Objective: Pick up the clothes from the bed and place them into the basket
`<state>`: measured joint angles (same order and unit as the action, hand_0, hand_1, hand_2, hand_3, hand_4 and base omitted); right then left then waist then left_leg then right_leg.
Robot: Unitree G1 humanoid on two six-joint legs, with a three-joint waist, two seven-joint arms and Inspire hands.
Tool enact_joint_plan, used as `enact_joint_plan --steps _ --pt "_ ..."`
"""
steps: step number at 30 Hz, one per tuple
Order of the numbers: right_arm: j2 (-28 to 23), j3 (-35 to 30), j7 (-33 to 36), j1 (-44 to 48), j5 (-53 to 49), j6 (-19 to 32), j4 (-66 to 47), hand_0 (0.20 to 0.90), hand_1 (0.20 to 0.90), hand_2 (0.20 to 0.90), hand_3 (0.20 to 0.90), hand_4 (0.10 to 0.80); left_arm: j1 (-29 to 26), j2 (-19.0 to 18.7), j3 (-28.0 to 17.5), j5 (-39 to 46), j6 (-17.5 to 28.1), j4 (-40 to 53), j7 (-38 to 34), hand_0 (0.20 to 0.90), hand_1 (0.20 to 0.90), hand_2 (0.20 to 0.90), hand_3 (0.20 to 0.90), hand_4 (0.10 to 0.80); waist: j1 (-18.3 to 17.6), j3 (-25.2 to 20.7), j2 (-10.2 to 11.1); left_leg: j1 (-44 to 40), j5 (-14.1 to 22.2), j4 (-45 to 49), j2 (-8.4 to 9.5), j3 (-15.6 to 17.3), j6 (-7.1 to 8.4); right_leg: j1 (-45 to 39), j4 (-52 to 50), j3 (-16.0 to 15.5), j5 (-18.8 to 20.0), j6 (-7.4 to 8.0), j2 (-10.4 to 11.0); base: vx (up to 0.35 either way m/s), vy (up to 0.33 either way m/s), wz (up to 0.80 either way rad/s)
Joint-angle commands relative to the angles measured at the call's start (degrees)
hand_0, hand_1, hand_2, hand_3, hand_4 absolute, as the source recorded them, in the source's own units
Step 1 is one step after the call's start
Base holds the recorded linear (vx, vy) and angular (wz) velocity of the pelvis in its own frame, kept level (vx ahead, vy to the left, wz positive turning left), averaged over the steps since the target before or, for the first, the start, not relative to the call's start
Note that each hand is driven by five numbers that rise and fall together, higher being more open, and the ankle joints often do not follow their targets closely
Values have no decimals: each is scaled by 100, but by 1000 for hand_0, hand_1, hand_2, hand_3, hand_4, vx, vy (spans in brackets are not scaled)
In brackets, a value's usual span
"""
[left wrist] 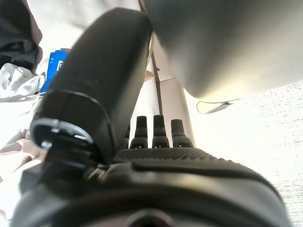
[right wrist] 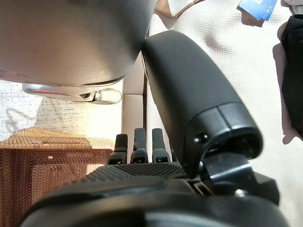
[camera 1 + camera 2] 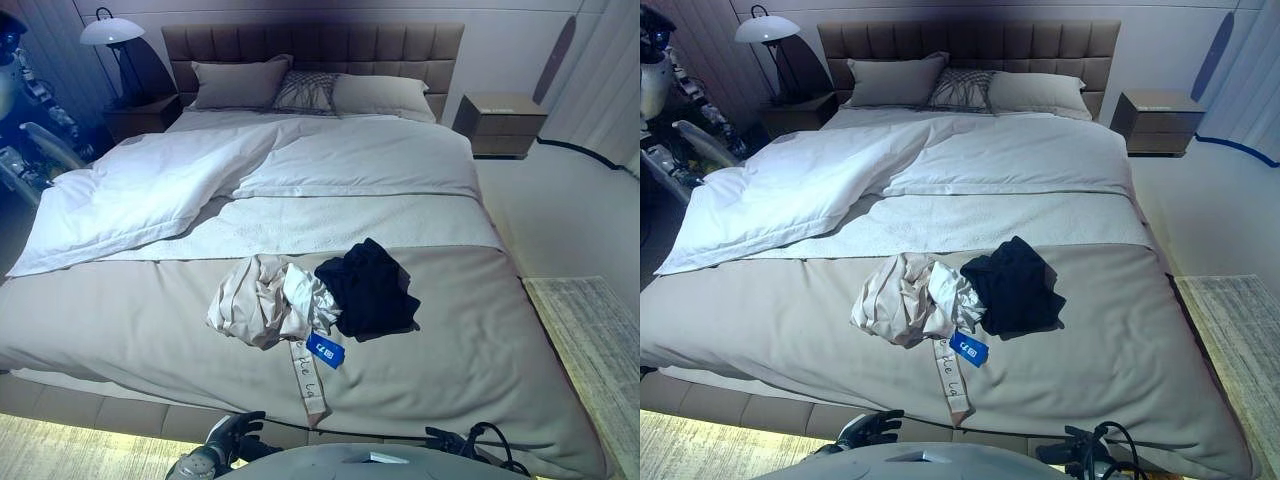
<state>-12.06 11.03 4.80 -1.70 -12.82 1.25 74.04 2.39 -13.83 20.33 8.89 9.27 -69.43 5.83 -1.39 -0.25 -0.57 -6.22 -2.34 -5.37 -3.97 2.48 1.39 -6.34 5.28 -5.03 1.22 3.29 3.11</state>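
A crumpled pale garment (image 3: 262, 300) and a black garment (image 3: 370, 288) lie touching each other near the foot of the bed (image 3: 120, 330), the black one at 3 o'clock from the pale one. A blue tag (image 3: 326, 350) and a pale printed strip (image 3: 307, 380) trail from the pale garment toward 6 o'clock. Neither hand touches the clothes. The left hand (image 3: 232, 436) shows at 7 o'clock along the head views' lower edge, partly cut off; its wrist view shows its fingers (image 1: 159, 130) straight and side by side, holding nothing. The right hand (image 2: 142, 179) is hard to make out in the head views; its own wrist view shows straight fingers (image 2: 139, 142), empty. A woven basket (image 2: 52, 165) appears only in the right wrist view, cut off at the edge, beside the bed.
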Motion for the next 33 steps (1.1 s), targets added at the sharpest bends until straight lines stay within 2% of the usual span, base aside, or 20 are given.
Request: enact_joint_plan --steps 1,4,7,8,9,10,11,14,19,21,22,24,25,27,28,30,33 --pt "81 189 55 131 150 55 393 900 900 900 900 800 -453 178 -78 22 461 -197 -154 900 900 900 900 800 60 360 125 -124 216 136 46 439 27 -68 -350 -327 -88 -21 13 0 -46 2" --pt "48 184 36 165 182 21 336 900 900 900 900 800 -456 179 -125 113 491 -164 -161 900 900 900 900 800 98 430 152 -23 246 376 39 409 46 -33 -409 -366 -98 -69 18 -4 2 1" --pt "-14 189 19 212 234 -20 257 900 900 900 900 800 -505 192 -184 163 571 -121 -211 900 900 900 900 800 133 564 259 442 256 1315 104 458 97 41 -516 -420 -72 -163 76 -13 11 7" --pt "-41 180 36 217 230 -41 225 900 900 900 900 800 -519 197 -210 165 609 -121 -216 900 900 900 900 800 192 624 270 691 134 1506 177 383 120 15 -531 -407 -72 -170 73 11 35 11" --pt "-54 176 35 224 222 -40 225 900 900 900 900 800 -520 198 -226 180 622 -118 -212 900 900 900 900 800 222 650 256 810 15 1477 162 390 151 -11 -523 -387 -80 -162 53 71 147 12" --pt "-112 188 45 262 135 -57 235 900 900 900 900 800 -502 203 -266 241 707 -141 -223 900 900 900 900 800 327 736 177 1080 -374 1150 55 483 290 -140 -474 -325 -143 -112 2 111 191 27" --pt "-141 175 50 289 81 -25 263 900 900 900 900 800 -483 220 -317 180 780 -178 -228 900 900 900 900 800 388 799 107 1306 -680 1029 -68 580 347 -244 -489 -298 -236 -116 -16 138 222 38" --pt "-175 98 134 378 98 24 290 900 900 900 900 800 -449 194 -431 145 763 -233 -304 900 900 900 900 800 468 762 135 1144 -327 763 97 477 175 -391 -543 -355 -362 -33 197 149 169 26" --pt "-59 13 65 288 249 269 258 900 900 900 900 800 -430 81 -429 182 659 -223 -350 900 900 900 900 800 426 509 47 566 -195 185 245 429 -46 -266 -1140 -540 -589 72 318 151 144 -12" --pt "-12 36 110 286 221 327 220 900 900 900 900 800 -458 16 -424 181 591 -197 -331 900 900 900 900 800 398 476 45 506 -172 158 320 438 -140 -94 -1615 -512 -466 161 373 99 118 -6" --pt "3 37 87 290 283 391 179 900 900 900 900 800 -469 -21 -409 181 560 -172 -273 900 900 900 900 800 350 474 15 462 -154 141 354 428 -230 222 -2237 -410 -234 267 446 70 104 3" --pt "-11 54 119 326 386 530 122 900 900 900 900 800 -487 -77 -327 236 521 -121 -337 900 900 900 900 800 200 537 -68 274 -48 37 341 355 -313 1028 -3052 -212 192 328 509 86 59 -7" --pt "-16 56 132 339 414 554 112 900 900 900 900 800 -489 -89 -321 265 499 -115 -368 900 900 900 900 800 183 551 -63 259 -25 37 342 347 -311 1100 -3071 -198 198 327 521 92 -109 2" --pt "-100 155 166 509 400 711 16 900 900 900 900 800 -574 -196 -270 397 508 -67 -421 900 900 900 900 800 215 633 31 257 8 37 258 367 -164 1070 -1872 -368 39 295 522 44 -243 38" --pt "-128 185 179 584 410 854 -7 900 900 900 900 800 -604 -250 -247 425 571 -50 -436 900 900 900 900 800 244 705 47 335 10 96 216 380 -167 1058 -1811 -323 26 279 484 -11 -244 30" --pt "-171 255 234 704 629 930 -144 900 900 900 900 800 -538 -280 -335 538 585 35 -567 900 900 900 900 800 261 788 158 404 1 151 218 383 -172 1118 -1625 -163 255 317 464 26 -229 13" --pt "-375 421 735 844 1104 1087 -304 900 900 900 900 800 -435 -265 -370 419 693 35 -406 900 900 900 900 800 442 766 217 417 -52 168 159 315 -134 790 -1162 -343 82 223 402 184 -214 34"
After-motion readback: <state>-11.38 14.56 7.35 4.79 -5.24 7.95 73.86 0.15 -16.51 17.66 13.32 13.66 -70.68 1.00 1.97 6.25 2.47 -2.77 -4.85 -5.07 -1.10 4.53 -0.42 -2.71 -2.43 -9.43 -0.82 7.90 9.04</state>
